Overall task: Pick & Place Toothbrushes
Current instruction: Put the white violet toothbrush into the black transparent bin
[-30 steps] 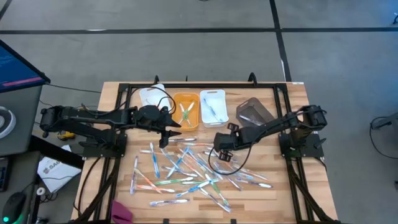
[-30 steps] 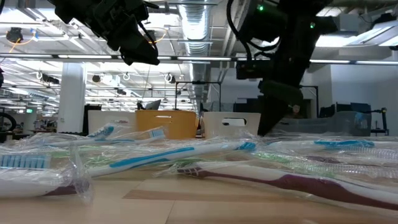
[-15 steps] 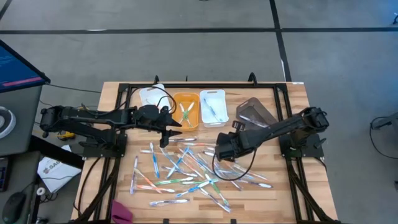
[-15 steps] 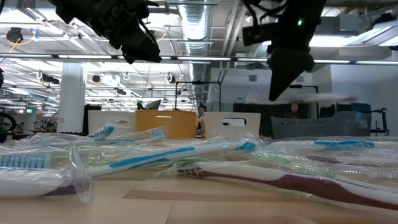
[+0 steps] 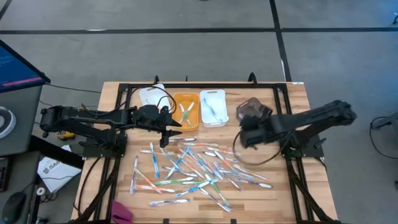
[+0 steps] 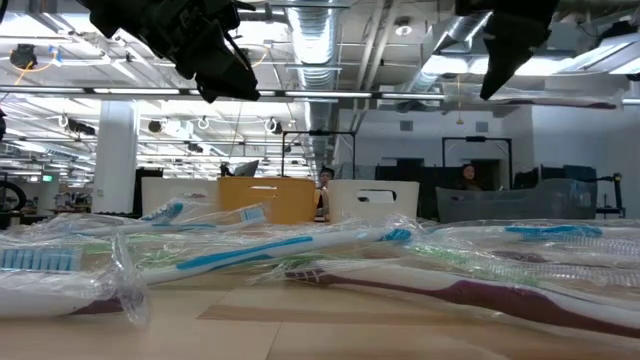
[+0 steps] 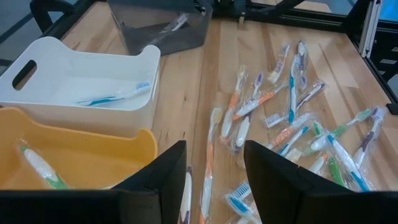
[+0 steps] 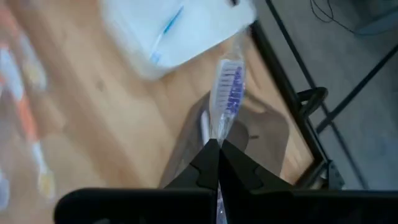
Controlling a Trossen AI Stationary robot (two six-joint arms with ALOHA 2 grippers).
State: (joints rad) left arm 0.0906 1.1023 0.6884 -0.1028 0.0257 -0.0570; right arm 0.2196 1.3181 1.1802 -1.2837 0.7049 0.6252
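Here, the left gripper (image 5: 166,132) hangs with its jaws parted and empty, just beside the orange bin (image 5: 185,110); past those jaws, the loose toothbrushes (image 5: 193,169) lie scattered across the wooden table (image 5: 292,106). The white bin (image 5: 212,107) holds a blue brush. The right gripper (image 8: 217,144) has its jaws closed on a wrapped toothbrush with purple bristles (image 8: 229,88), held above the dark grey bin (image 5: 252,110).
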